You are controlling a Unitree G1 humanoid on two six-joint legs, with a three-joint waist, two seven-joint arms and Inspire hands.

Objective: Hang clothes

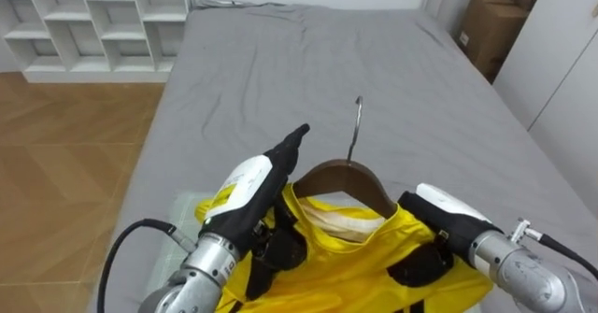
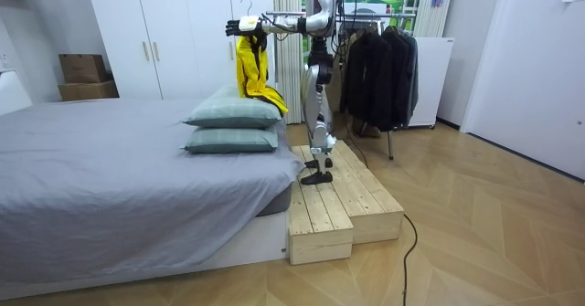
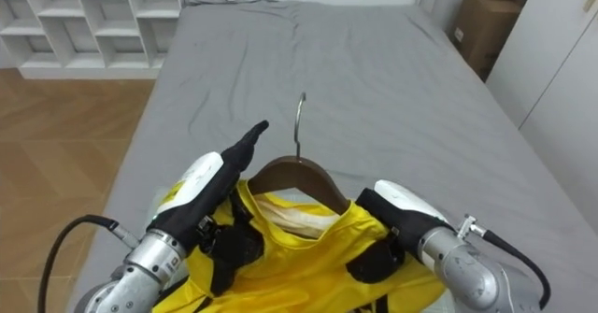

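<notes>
The left hand (image 1: 250, 190) is resting against the left shoulder of the yellow shirt (image 1: 355, 248), with one finger sticking straight out toward the far side. The shirt is sitting on the wooden hanger (image 1: 348, 175), raised over the bed (image 1: 374, 61) between both hands. The hanger's long axis is running left to right, and its hook (image 1: 356, 126) is pointing far. The right hand (image 1: 439, 215) is curling round the right shoulder. For a clean hang, I judge both hands need holding level, leaving the hook free.

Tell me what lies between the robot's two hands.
In the left eye view, between the left hand and the right hand lies a brown wooden hanger with a thin metal hook, carrying a yellow garment.
</notes>
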